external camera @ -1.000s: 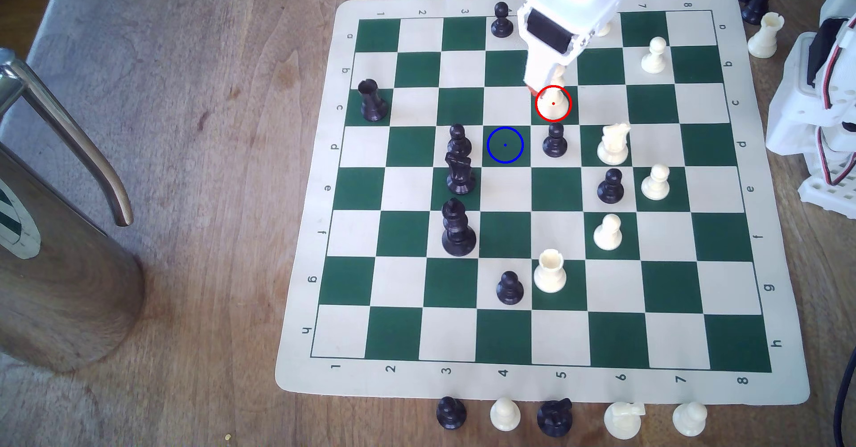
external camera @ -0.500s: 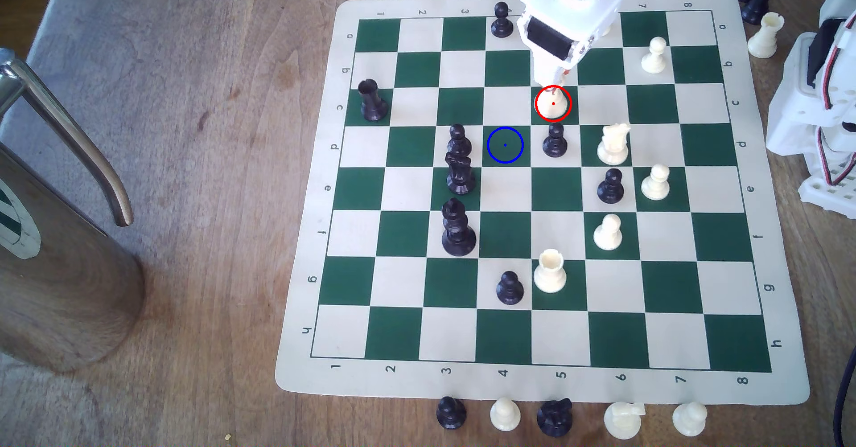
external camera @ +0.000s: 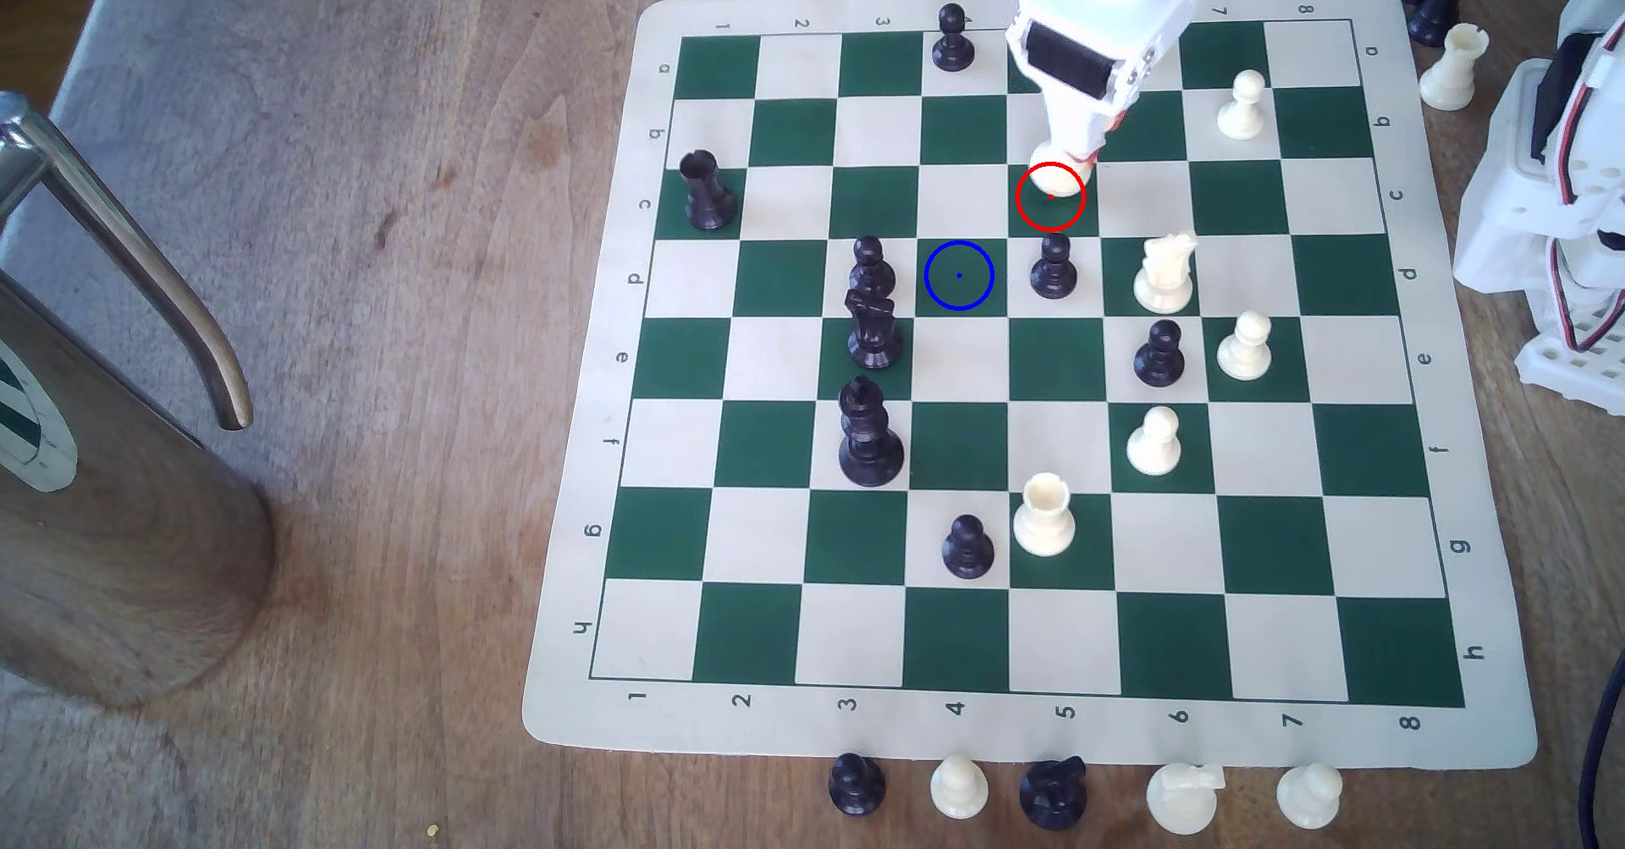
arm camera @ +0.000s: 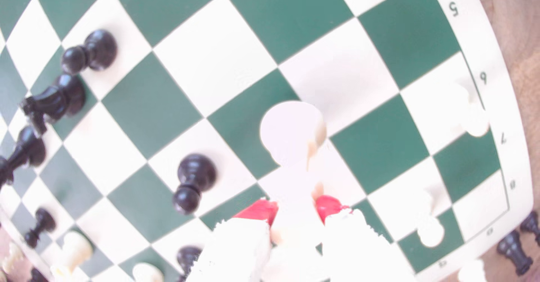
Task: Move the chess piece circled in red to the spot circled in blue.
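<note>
two red-tipped fingers (arm camera: 328, 207) clamp the cream piece (external camera: 1060, 176) above the green-and-cream mat (external camera: 580, 717) on a wooden table (external camera: 396, 198).

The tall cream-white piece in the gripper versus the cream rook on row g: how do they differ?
The tall cream-white piece is tilted off the board between the gripper's red-tipped fingers; the cream rook stands upright and untouched. The held piece is slim-waisted, the rook squat and notch-topped. Both are cream.
</note>
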Tool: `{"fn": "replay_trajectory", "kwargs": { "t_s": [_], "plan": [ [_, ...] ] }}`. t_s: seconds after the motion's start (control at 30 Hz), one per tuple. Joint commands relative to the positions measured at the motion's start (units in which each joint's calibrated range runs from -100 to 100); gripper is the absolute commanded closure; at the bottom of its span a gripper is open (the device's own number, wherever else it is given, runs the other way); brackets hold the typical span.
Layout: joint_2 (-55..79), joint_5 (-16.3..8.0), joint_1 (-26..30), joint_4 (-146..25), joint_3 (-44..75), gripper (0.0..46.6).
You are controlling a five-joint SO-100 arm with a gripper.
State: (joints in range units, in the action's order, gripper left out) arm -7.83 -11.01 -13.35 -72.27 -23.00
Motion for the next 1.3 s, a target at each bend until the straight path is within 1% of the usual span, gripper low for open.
{"fn": "replay_trajectory", "kwargs": {
  "t_s": [0.0,0.17,0.27,0.37,0.6,0.73,0.9,1.27],
  "plan": [
    [-5.07,0.1,0.25,-6.84,13.21,46.4],
    [-1.59,0.05,2.52,-13.48,24.54,46.4],
    [0.7,-0.34,4.0,-14.54,28.53,46.4],
    [6.39,-1.22,6.5,-16.18,35.6,46.4],
    [15.56,-1.9,10.41,-19.05,44.03,46.4],
    [19.46,-1.81,11.04,-19.78,46.48,46.4],
    [22.35,-1.51,10.41,-19.95,48.11,46.4],
    [26.26,-1.61,10.57,-19.13,48.3,46.4]
  ]
}}
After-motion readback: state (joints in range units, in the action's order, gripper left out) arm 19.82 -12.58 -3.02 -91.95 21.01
